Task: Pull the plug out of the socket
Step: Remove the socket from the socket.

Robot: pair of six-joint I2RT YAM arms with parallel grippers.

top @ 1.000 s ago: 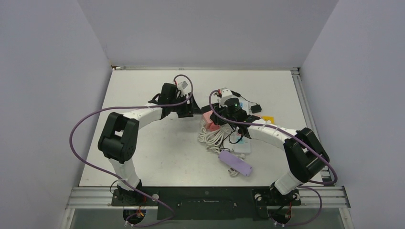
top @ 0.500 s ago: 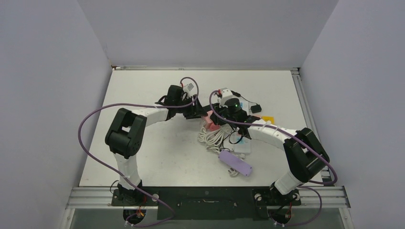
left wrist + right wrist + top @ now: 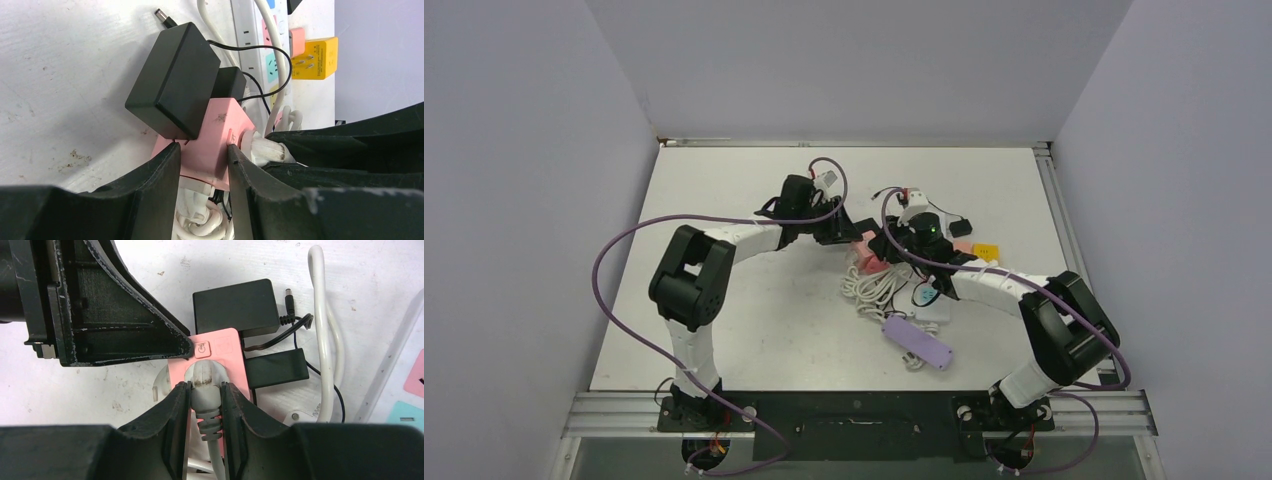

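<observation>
Pink plastic marks my target: the socket cube (image 3: 210, 135) sits on the white table (image 3: 744, 330) near its middle, slightly toward the far side, between my two grippers. The left gripper (image 3: 200, 150) comes at it from the left, its fingers pressed against two opposite sides of the cube, so I read it as clamping the cube. The right gripper (image 3: 204, 385) is narrowed onto the white plug (image 3: 200, 371), one finger on each side of its ribbed neck. The plug is still seated in the cube's face beside the power symbol. A large black adapter (image 3: 172, 80) is plugged into another face, with a smaller black one (image 3: 229, 82) just beyond it. Coiled white cable (image 3: 874, 290) lies near the cube, and a purple power strip (image 3: 917, 342) lies nearer to me.
</observation>
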